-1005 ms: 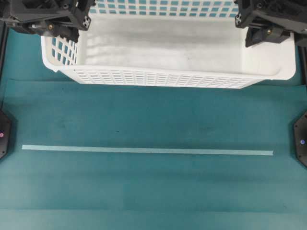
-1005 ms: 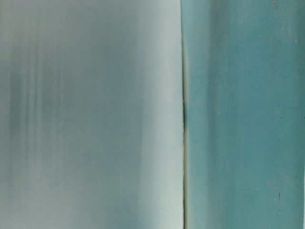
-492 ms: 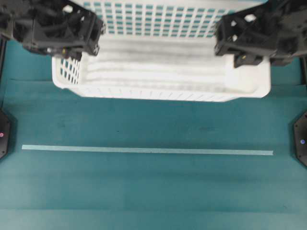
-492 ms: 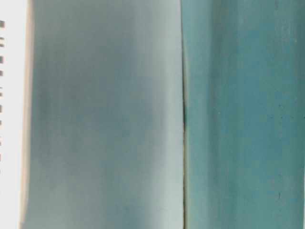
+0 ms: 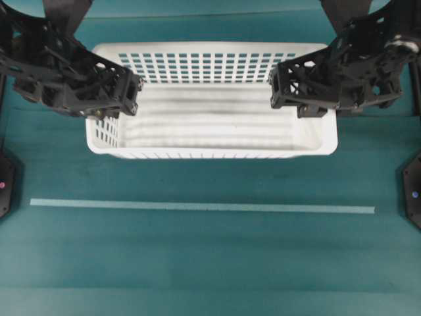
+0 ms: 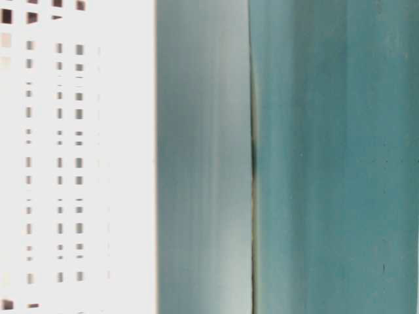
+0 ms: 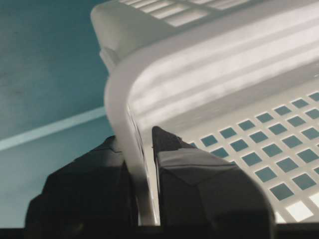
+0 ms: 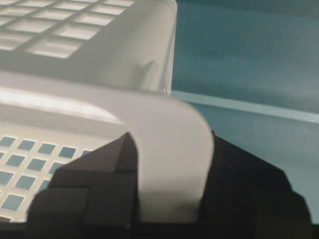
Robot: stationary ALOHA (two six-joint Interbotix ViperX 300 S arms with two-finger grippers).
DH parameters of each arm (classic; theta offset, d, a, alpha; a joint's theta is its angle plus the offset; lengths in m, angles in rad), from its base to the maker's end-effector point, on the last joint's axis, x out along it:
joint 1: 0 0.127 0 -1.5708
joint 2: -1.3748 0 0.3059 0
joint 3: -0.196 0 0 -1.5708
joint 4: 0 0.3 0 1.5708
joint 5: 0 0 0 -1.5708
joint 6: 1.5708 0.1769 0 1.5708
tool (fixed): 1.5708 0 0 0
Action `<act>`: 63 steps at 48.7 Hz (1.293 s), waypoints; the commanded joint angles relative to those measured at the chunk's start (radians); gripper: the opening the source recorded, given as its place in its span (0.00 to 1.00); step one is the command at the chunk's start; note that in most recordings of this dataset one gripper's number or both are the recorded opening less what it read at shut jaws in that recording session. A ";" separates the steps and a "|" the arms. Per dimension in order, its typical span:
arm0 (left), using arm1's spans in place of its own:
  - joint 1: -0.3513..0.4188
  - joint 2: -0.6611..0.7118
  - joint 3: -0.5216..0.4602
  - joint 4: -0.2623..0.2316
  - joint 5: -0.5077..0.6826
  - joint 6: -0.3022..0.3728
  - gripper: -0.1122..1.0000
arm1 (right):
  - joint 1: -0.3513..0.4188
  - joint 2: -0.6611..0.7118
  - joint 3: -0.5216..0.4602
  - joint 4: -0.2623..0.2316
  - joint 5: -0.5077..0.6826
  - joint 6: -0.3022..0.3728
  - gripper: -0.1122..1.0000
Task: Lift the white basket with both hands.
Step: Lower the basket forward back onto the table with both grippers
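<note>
A: Start at the left black lattice-framed gripper. What has it got?

B: Its two pads are pinched on the left end wall of the large white perforated plastic basket, one pad inside, one outside. The right black gripper is clamped the same way over the rolled rim at the opposite end.

A: And the basket sits where?

B: Between the two arms, over the teal table cover, beyond the pale strip of tape. Whether its floor touches the cover, I cannot tell.

A: How to lift it well?

B: I'd raise both ends together at one pace, level, grips firm; uneven rising could twist the thin walls loose.

A: Any writing?

B: None readable.
</note>
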 commanded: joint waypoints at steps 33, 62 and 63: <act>-0.012 0.038 0.270 0.002 -0.295 0.003 0.13 | 0.057 0.043 0.311 0.037 -0.367 -0.058 0.28; -0.057 0.172 0.341 0.002 -0.436 -0.011 0.13 | 0.094 0.149 0.353 0.041 -0.462 -0.063 0.28; -0.063 0.175 0.341 0.002 -0.436 -0.015 0.13 | 0.094 0.155 0.353 0.044 -0.462 -0.063 0.28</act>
